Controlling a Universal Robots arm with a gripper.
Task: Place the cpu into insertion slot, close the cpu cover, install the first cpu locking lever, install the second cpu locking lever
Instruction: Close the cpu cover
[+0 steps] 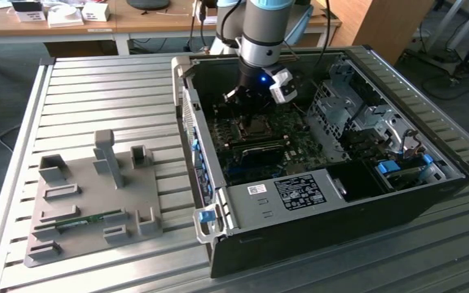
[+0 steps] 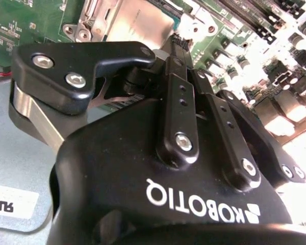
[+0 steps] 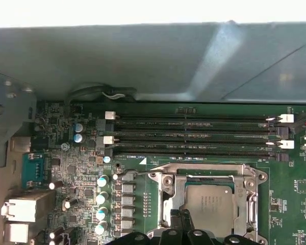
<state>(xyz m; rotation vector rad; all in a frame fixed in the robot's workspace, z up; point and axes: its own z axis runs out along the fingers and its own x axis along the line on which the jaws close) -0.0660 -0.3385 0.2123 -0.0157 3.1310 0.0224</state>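
**CPU seated under its cover, claw closed at the socket's edge**

Starting at the exterior view's left, a slatted metal table carries a grey fixture tray with upright posts and shallow pockets. One pocket holds a green memory stick lying flat. Bare slats lie around the tray on every side.

Just beside it, toward that view's right, stands the open computer case. A blue tab sits at its near corner. On the metal housing inside are a small white sticker and a black plate with white print too small to read.

The arm hangs into the case. Its gripper is over the green motherboard, between the case wall and the grey drive cage, clear of both.

In the first wrist view the cpu lies in the insertion slot. The cpu cover is folded flat around it, and the chip's grey top shows through the window. The gripper has its fingertips pressed together with nothing between them, at the cover's edge. Whether it touches the metal I cannot tell. Four long black memory slots run between the socket and the grey case wall.

In the second wrist view the gripper bears white brand lettering on its black body. A white printed sticker lies on the grey panel beside it.
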